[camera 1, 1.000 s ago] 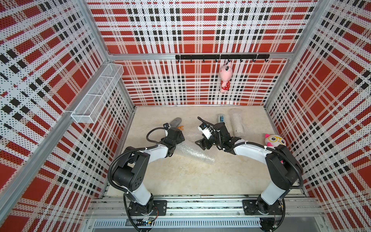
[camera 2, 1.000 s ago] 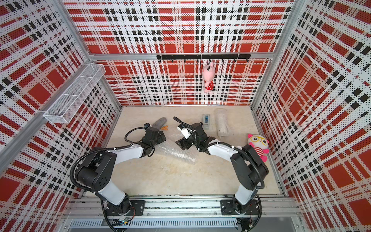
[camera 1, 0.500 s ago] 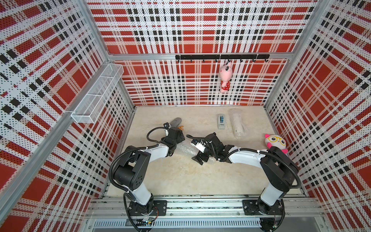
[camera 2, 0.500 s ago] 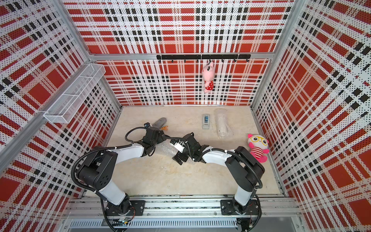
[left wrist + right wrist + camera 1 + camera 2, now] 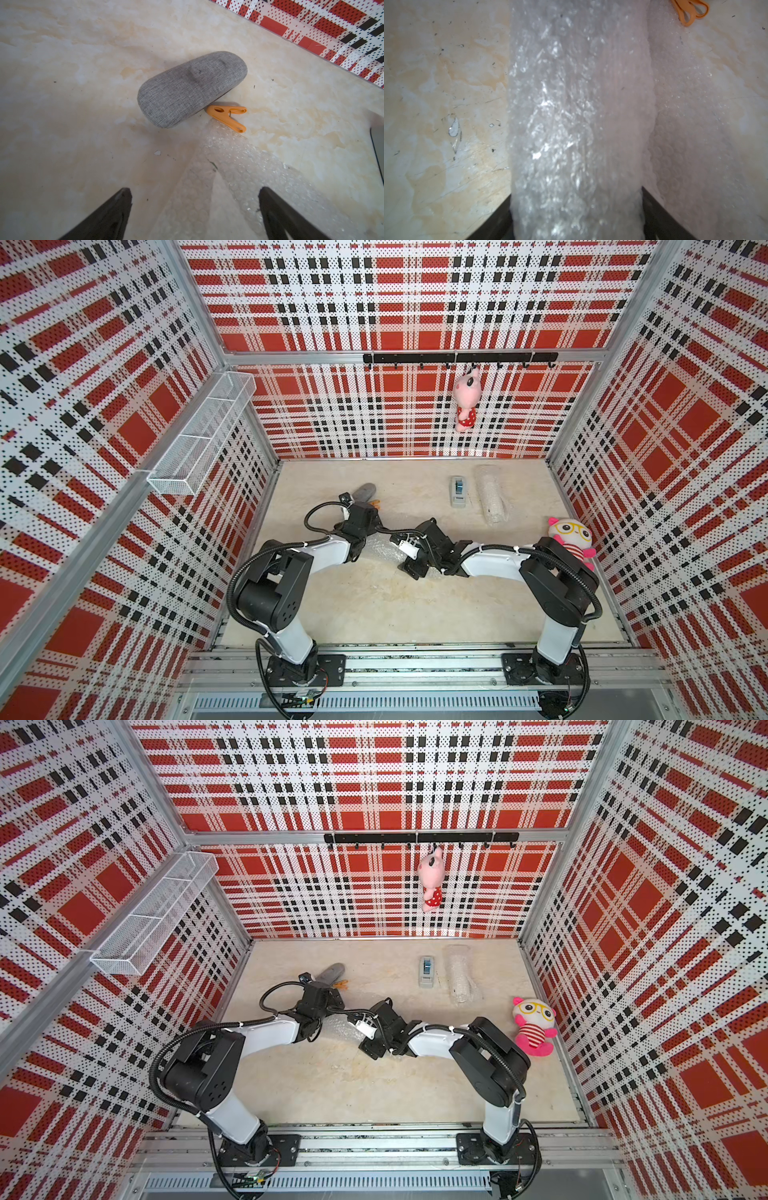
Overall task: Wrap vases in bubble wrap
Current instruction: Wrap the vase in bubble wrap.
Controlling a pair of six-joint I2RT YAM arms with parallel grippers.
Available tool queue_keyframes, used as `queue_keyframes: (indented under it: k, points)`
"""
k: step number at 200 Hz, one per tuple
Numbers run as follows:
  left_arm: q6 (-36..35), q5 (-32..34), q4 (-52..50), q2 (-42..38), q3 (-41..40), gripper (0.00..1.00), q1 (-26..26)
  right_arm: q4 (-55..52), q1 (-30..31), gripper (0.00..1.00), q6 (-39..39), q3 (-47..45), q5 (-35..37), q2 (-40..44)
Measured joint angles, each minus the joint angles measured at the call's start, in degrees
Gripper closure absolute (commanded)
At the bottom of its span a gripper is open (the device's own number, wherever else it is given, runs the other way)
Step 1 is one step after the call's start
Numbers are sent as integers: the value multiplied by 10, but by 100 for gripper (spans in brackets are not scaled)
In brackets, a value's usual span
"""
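Near the grey case [image 5: 191, 89], the bubble wrap [image 5: 571, 104] lies half rolled, its vase hidden inside. The right gripper [image 5: 576, 193] straddles the bubble wrap; whether it pinches, I cannot tell. The left gripper [image 5: 194, 189] gapes empty. Unpinned, the loose edge could spring open.
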State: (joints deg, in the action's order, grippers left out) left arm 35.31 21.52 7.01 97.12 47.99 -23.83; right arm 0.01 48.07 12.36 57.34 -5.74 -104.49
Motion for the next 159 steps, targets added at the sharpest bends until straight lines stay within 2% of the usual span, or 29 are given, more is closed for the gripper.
queue_keyframes:
  k: [44,76,107,127,159]
  points:
    - [0,0,-11,0,6,2,2,4,3,26,1,0,7,-3]
    - [1,-1,-26,0,13,2,3,7,8,44,1,0,17,-4]
    - [4,-13,-54,0,24,2,17,12,10,49,-17,0,17,-4]
    - [12,-26,-72,-13,21,2,33,30,12,54,-57,-5,12,-6]
    - [29,-44,-85,-86,-3,2,57,97,13,63,-139,-38,-2,-5]
